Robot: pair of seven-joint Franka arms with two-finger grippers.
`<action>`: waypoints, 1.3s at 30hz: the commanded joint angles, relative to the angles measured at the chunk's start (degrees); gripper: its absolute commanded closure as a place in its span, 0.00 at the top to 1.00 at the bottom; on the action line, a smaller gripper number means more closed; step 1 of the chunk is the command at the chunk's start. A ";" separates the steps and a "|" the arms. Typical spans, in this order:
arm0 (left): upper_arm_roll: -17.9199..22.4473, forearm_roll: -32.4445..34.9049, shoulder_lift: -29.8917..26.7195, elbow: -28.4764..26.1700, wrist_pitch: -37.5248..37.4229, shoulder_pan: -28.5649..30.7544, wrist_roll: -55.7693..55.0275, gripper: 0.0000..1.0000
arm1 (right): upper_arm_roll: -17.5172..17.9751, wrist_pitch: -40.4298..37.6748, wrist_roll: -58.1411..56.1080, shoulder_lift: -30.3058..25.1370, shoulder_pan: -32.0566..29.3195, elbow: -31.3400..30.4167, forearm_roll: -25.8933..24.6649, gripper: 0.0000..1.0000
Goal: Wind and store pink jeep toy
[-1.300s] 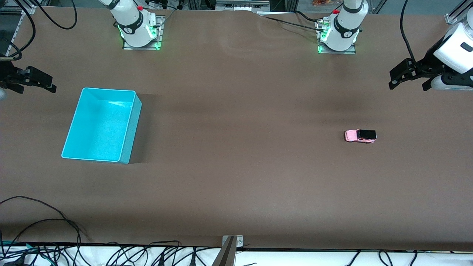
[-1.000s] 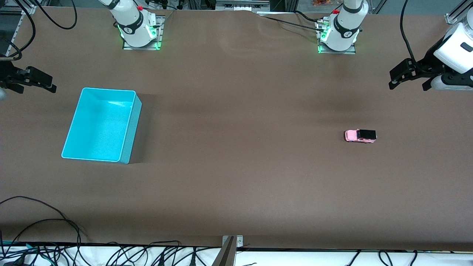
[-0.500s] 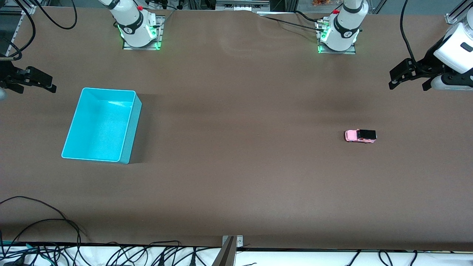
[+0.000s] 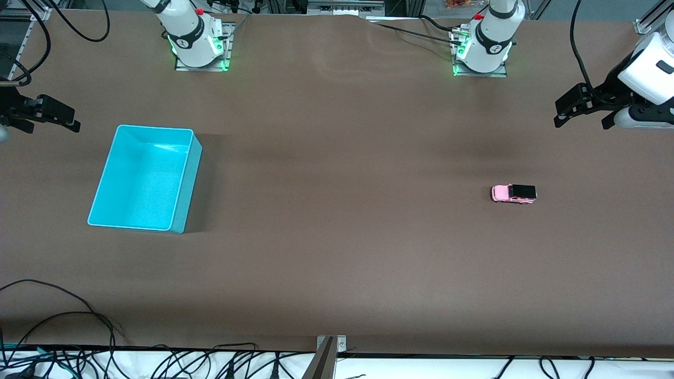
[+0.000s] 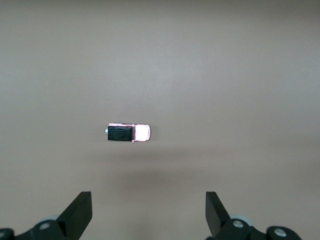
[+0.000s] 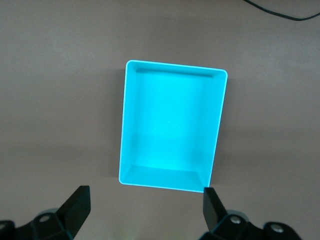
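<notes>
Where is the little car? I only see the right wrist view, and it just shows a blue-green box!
Observer: The tiny boxy pink toy jeep with a black roof sits on the brown table, toward the left arm's end.
Operator: Is a pincer holding it?
Observer: No. The left pincer hangs open above it, not touching.
Operator: Is my box close to the car?
Observer: No. The turquoise plastic bin is toward the right arm's end, well apart from the jeep.
Operator: Where is my pincer?
Observer: The right pincer hangs open in the air beside the bin, at the right arm's end of the table.
</notes>
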 commanded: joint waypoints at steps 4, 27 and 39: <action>0.13 0.85 0.83 1.85 -1.23 -0.23 1.04 1.00 | 0.12 -0.49 0.77 0.34 0.26 1.09 -0.83 1.00; -0.13 1.03 0.83 2.11 -1.14 -0.23 1.57 1.00 | 0.12 -0.49 0.77 0.34 0.26 1.09 -0.83 1.00; -1.36 1.73 0.56 5.10 -6.50 -0.67 1.30 1.00 | 0.12 -0.49 0.86 0.34 0.26 1.09 -0.83 1.00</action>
